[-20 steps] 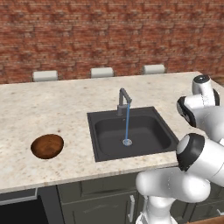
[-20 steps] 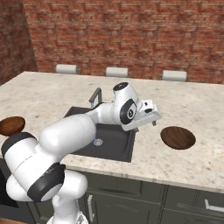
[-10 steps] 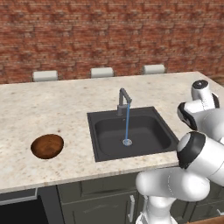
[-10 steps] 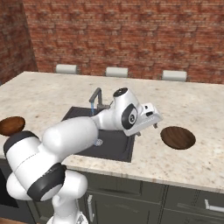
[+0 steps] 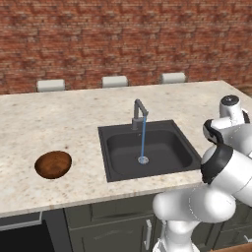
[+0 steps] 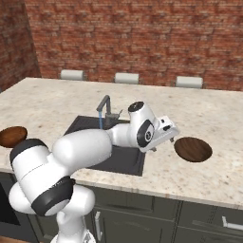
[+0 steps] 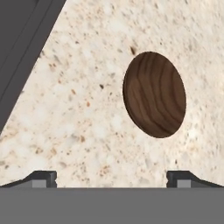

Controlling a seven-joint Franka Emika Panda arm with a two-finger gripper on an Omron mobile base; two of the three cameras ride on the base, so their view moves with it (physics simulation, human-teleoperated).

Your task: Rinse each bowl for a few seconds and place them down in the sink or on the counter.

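Hand view puts a wooden bowl at one o'clock of the wide-open, empty pincer, lying on the surface beside the sink. This looks like the reach for the first grasp. Next it must descend over the rim and close.

Dark reddish-brown wood on the right bowl, grain running in clear curved bands, finish smooth and fairly matt. More orange-brown wood on the left bowl, grain fainter from afar. Beige speckled stone across the counter, marble-like, polished but not shiny. Matt black inside the sink, with a bright silver metal drain. Dull grey metal on the faucet, angular and smooth. Rough red brick with pale mortar on the wall. Glossy white plastic shell with dark joints on the arm. Flat grey-green painted cabinets, thin metal handles.
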